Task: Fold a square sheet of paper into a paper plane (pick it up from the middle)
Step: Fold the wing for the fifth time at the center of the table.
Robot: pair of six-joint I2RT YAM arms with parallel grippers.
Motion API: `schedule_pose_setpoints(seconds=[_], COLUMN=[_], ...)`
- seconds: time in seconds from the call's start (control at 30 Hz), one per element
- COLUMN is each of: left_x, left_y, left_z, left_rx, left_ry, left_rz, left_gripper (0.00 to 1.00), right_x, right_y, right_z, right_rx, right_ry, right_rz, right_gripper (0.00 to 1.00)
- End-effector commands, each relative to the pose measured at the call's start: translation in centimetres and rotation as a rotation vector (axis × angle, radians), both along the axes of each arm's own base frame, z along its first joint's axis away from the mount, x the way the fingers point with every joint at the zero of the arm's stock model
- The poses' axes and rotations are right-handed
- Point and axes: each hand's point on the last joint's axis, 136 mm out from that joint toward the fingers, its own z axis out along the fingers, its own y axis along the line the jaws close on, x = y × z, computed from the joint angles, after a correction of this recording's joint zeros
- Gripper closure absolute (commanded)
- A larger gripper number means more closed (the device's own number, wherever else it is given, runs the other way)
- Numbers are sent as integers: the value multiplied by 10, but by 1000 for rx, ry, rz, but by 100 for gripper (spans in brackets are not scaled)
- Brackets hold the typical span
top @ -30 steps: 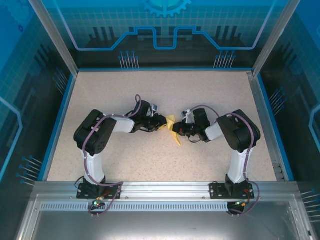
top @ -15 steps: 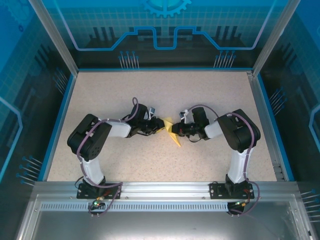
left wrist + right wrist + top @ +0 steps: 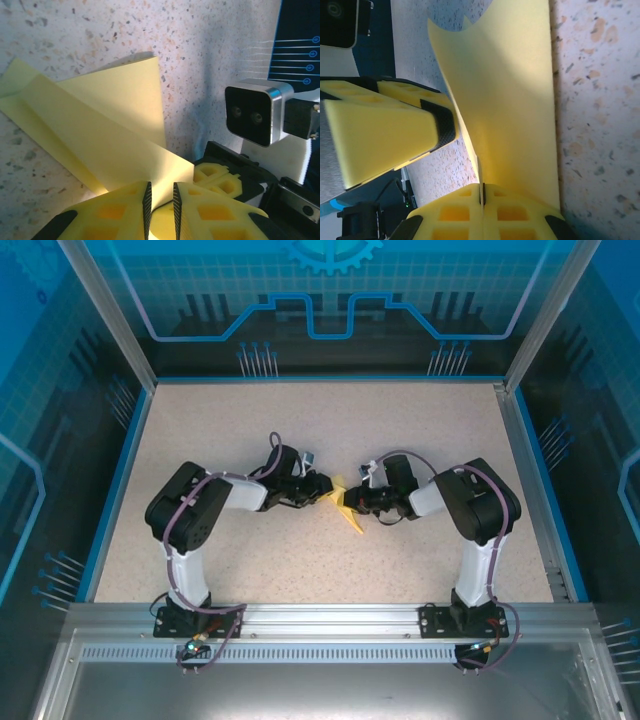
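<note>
I had the folded paper near the middle of the worktop, between the two grippers, which faced each other across it. The right gripper had its jaws fully closed on an edge of the paper, and a flap stood up from that pinch. The left gripper had its jaws a narrow slit apart, with a corner of the paper running in between the pads; I could not tell whether they pressed it. From the left wrist I saw a long crease across the paper, its far end resting on the worktop.
</note>
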Motion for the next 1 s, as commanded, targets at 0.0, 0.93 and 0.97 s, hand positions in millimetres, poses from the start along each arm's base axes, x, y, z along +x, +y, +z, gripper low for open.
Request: schedule_pose_setpoints(seconds=[0.0, 0.93, 0.97], left_x=[4, -4, -6], left_y=[-7, 5, 6], left_z=[5, -31, -33], left_rx=[-17, 90, 95], left_ry=[-23, 87, 96], left_rz=[-20, 1, 1], left_gripper=[77, 78, 78], right_x=[1, 3, 4], right_y=[-1, 0, 1], right_z=[-7, 4, 7], right_rx=[-13, -37, -37], right_ry=[43, 45, 36], right_rz=[-9, 9, 13], right_gripper=[100, 90, 88])
